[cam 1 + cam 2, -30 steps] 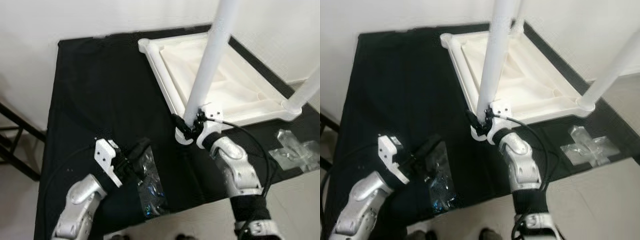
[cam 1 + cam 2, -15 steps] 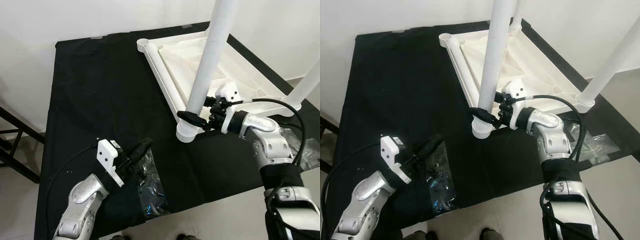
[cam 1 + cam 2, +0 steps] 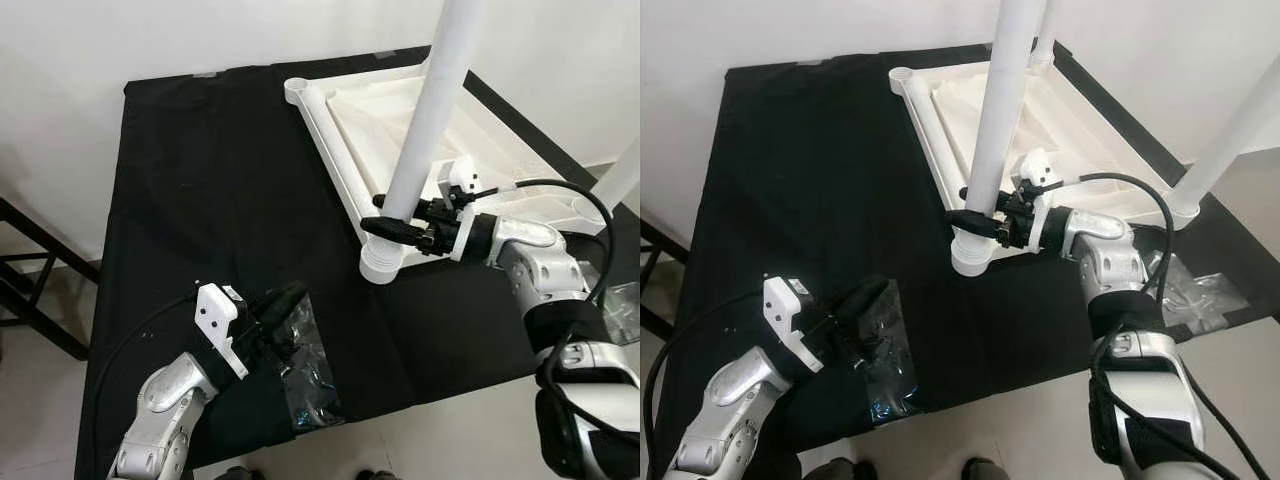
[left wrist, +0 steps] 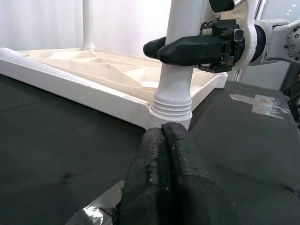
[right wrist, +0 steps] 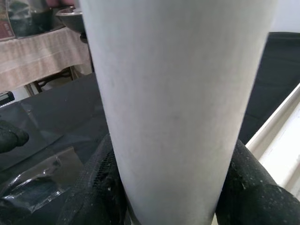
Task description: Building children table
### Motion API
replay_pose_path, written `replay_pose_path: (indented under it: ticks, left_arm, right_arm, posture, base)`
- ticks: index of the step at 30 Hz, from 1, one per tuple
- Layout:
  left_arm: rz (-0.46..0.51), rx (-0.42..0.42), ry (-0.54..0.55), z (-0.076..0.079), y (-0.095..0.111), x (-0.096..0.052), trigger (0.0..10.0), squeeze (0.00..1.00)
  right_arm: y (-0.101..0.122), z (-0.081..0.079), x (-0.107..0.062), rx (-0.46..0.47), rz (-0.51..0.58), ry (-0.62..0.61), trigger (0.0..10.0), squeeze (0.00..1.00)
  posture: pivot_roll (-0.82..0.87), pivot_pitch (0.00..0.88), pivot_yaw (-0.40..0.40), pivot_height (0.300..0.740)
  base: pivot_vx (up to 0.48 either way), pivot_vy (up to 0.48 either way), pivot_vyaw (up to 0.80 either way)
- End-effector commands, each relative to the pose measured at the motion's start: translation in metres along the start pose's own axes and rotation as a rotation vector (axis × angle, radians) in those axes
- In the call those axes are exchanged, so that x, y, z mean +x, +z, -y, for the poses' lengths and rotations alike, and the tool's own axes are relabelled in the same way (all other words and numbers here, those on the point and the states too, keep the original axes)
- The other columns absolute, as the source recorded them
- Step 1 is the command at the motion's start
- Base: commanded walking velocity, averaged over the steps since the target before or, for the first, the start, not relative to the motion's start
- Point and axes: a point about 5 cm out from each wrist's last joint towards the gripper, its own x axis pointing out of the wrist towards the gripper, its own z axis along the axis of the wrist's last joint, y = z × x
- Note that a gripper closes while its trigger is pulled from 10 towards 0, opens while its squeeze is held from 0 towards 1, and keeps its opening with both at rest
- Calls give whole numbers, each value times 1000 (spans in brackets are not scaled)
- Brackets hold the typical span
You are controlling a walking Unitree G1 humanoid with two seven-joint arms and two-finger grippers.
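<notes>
1 table leg gripped by right claw | left claw closed empty over bag

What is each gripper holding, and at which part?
Right gripper: the white table leg, near its base. Left gripper: shut, holding nothing.

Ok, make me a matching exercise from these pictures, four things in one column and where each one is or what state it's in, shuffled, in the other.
Things:
1. right gripper
2. left gripper
3. table leg
4. tabletop

States:
A. upside down on the black cloth
B. shut, over the clear plastic bag
C. standing upright in a corner socket
D. clamped around the leg near its base

Pairs: 1-D, 2-B, 3-C, 4-A
</notes>
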Motion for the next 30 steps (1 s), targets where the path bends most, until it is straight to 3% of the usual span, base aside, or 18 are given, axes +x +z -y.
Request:
replay_pose_path:
  ticks: [1,2,5,7,8,9,10,11,13,14,15,18,21,22,23,24,27,30]
  left_arm:
    - [-9,-7,-4,3,-3,-2,10000,0]
    - [-8,-8,-5,3,-3,-2,10000,0]
    - [-7,-10,-4,1,-2,-3,10000,0]
    - [-7,-10,-4,1,-2,-3,10000,0]
    - [-7,-11,-4,1,-2,-3,10000,0]
    - [-7,-12,-4,0,-2,-3,10000,0]
    - [-8,-13,-4,-1,-2,-3,10000,0]
    - [-10,-11,-9,-2,-2,-3,10000,0]
    - [-10,-11,-9,-2,-2,-3,10000,0]
    - [-12,-10,-12,-2,-2,-2,10000,0]
    - [-13,-10,-12,-3,-2,-2,10000,0]
    - [-14,-16,-14,-5,-3,-1,10000,0]
    - [-14,-18,-17,-6,-4,0,10000,0]
    - [-13,-13,-12,-6,-4,0,10000,0]
    - [-12,-9,-5,-7,-4,0,10000,0]
    - [-12,-6,-1,-7,-4,0,10000,0]
    - [-11,-5,1,-6,-4,1,10000,0]
    - [-10,-7,-4,-6,-4,2,10000,0]
  right_arm:
    - [-9,0,-5,41,-17,-3,0,0]
    - [-11,1,-7,27,-21,-35,0,0]
    - [-28,5,-15,53,-51,-312,0,0]
    - [-28,5,-15,53,-51,-312,0,0]
    - [-40,3,-13,48,-74,-454,0,0]
    - [-58,-2,-13,119,-93,-749,0,0]
    - [-75,-15,-14,184,-124,-912,0,0]
    - [-85,-36,-7,229,-128,-974,0,0]
    - [-85,-36,-7,229,-128,-974,0,0]
    - [-88,-50,-2,257,-120,-980,0,0]
    - [-82,-57,5,185,-105,-921,0,0]
    - [-76,-55,9,120,-100,-881,0,0]
    - [-78,-50,8,114,-116,-883,0,0]
    - [-77,-48,8,96,-132,-910,10000,0]
    - [-73,-46,9,86,-120,-897,10000,0]
    - [-69,-45,9,76,-111,-909,10000,1000]
    - [-64,-42,9,63,-96,-903,10000,1000]
    - [-43,-31,9,18,-29,-863,10000,1000]
  posture:
    - [31,164,-20,740]
    - [28,166,-21,740]
    - [10,170,-22,740]
    - [10,170,-22,740]
    - [6,173,-15,740]
    - [0,175,-9,740]
    - [0,175,-9,740]
    - [6,172,-2,740]
    - [6,172,-2,740]
    - [4,170,0,740]
    - [-17,161,13,740]
    - [-20,155,2,740]
    - [-16,152,0,740]
    - [-14,151,1,740]
    - [-9,150,-2,740]
    - [-7,149,-2,740]
    - [-4,150,-5,740]
    - [-5,151,-6,740]
  base:
    - [0,0,0]
    - [0,0,0]
    - [0,0,0]
    - [0,0,0]
    - [0,0,0]
    - [0,0,0]
    - [0,0,0]
    - [0,0,0]
    - [0,0,0]
    - [0,0,0]
    - [0,0,0]
    - [0,0,0]
    - [0,0,0]
    - [0,0,0]
    - [0,0,0]
    - [0,0,0]
    - [0,0,0]
    - [0,0,0]
